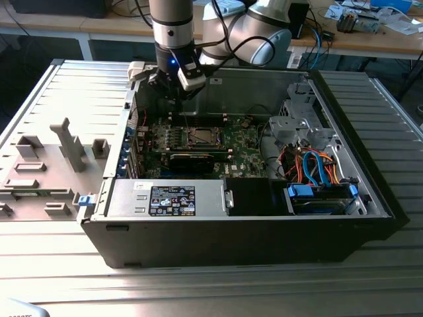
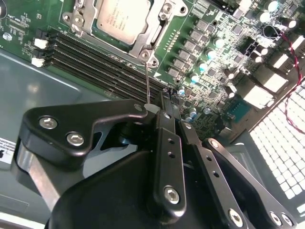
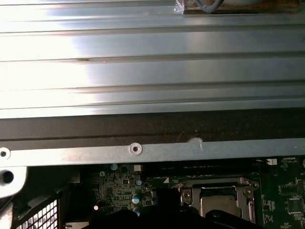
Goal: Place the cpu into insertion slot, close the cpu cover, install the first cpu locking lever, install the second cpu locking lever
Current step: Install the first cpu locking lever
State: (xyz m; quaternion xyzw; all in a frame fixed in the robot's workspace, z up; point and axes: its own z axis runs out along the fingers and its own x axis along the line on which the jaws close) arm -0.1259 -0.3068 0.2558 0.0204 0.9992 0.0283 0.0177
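While the arm hangs over the rear wall of the open computer case [image 1: 370,198], its pincer [image 2: 164,102] sits above the green circuit board [image 1: 241,142], short of the insertion slot [image 1: 200,137]. In the second wrist view the black, matt metal fingers [image 2: 167,143], fastened with bright round screws, lie pressed together with no gap between them and nothing visibly held; a thin straight wire or lever rod [image 2: 147,83] rises from the slot's edge toward their tips.

The cpu [image 2: 121,19], a flat square chip with a brushed silvery lid bearing fine printed lines too small to make out, lies seated in the insertion slot. The cpu cover [image 2: 155,36], a thin shiny steel frame with an open middle, lies flat around the chip in the second wrist view and appears likewise in the first wrist view [image 3: 217,191].

Beside the slot, on the side nearer the pincer, run long black memory sockets [image 2: 95,59] with white end clips. Beyond the slot from the pincer in the exterior view lies a long black card [image 1: 192,162]. Nearer the camera than the slot, a grey metal power box [image 1: 165,198] carries a black-and-white label. The case rests on a ribbed grey metal desk [image 1: 59,264].
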